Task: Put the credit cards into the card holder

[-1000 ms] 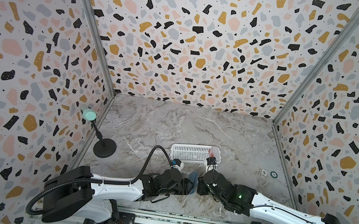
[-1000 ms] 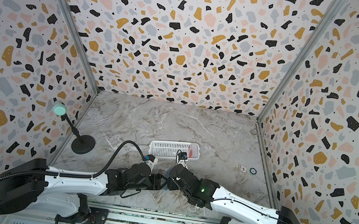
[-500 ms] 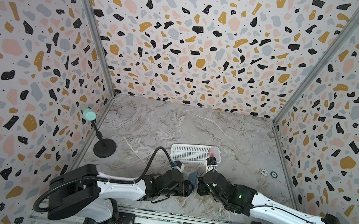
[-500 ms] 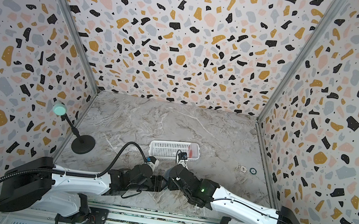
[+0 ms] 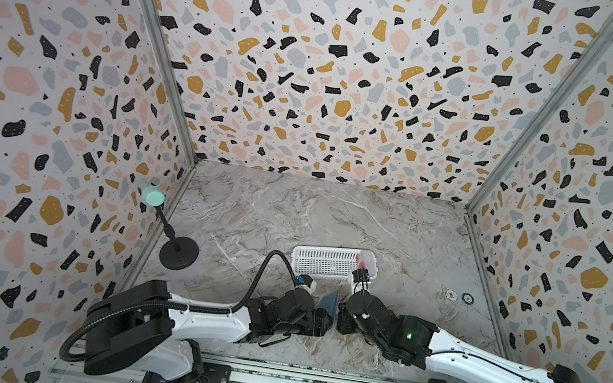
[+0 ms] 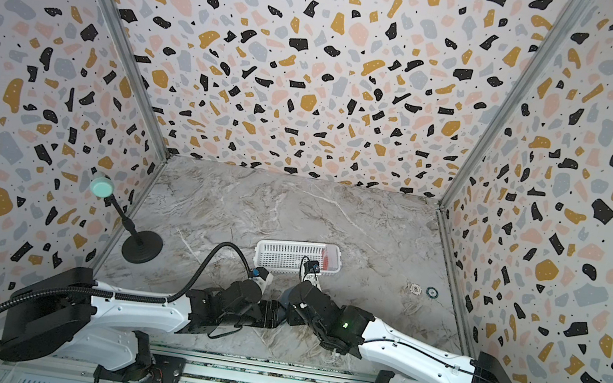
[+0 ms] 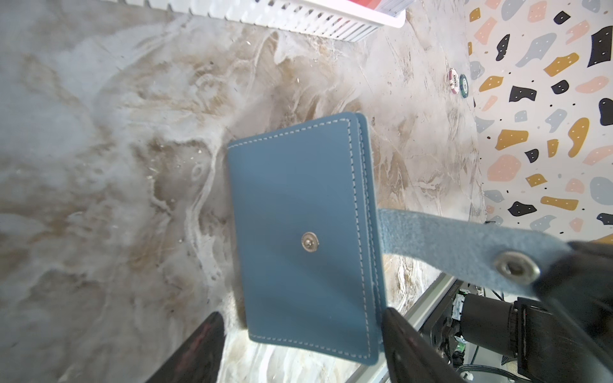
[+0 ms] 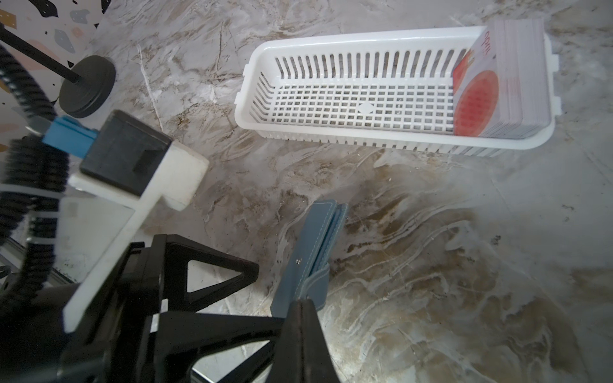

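Left wrist view: your right claw (image 8: 300, 311) pinches only the snap tab (image 7: 464, 245) of the card holder (image 7: 298, 215) near the desk's (image 7: 99, 165) front edge (left claw (image 7: 302, 315) spread around it), so it may swing or slip free.

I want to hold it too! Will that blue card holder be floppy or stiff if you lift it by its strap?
Probably both. The card holder has flat, straight covers, so its body seems stiff. The strap bends where the right gripper pinches it, so it would likely dangle and swing.
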Robot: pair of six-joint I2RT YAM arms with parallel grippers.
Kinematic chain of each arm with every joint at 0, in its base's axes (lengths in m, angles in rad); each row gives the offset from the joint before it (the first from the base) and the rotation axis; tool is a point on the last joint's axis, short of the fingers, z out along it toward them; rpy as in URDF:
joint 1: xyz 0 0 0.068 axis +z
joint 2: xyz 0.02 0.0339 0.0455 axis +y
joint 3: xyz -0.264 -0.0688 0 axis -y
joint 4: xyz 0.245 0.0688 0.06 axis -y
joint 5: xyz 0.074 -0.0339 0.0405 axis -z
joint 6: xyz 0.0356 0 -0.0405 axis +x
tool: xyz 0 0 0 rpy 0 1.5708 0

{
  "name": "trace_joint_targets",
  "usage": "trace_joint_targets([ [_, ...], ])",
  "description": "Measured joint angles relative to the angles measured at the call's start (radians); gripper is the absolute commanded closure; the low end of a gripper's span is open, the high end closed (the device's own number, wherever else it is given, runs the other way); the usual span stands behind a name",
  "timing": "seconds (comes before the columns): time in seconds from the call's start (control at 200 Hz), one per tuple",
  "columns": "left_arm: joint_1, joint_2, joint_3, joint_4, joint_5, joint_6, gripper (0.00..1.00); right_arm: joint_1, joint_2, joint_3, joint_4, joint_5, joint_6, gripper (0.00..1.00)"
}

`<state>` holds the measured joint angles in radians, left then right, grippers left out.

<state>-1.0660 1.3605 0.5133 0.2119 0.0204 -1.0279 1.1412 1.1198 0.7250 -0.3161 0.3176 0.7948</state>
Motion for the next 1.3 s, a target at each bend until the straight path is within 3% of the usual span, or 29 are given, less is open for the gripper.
trace_joint_targets([
  [0.826,0.043,-0.046,0.039,-0.142,-0.063,0.053,0.33,0.002,0.000,0.000,-0.022,0.013,0.000,0.97],
  [1.301,0.109,-0.011,0.136,-0.221,-0.066,0.171,0.42,0.002,0.000,0.000,-0.023,0.013,0.000,0.97],
])
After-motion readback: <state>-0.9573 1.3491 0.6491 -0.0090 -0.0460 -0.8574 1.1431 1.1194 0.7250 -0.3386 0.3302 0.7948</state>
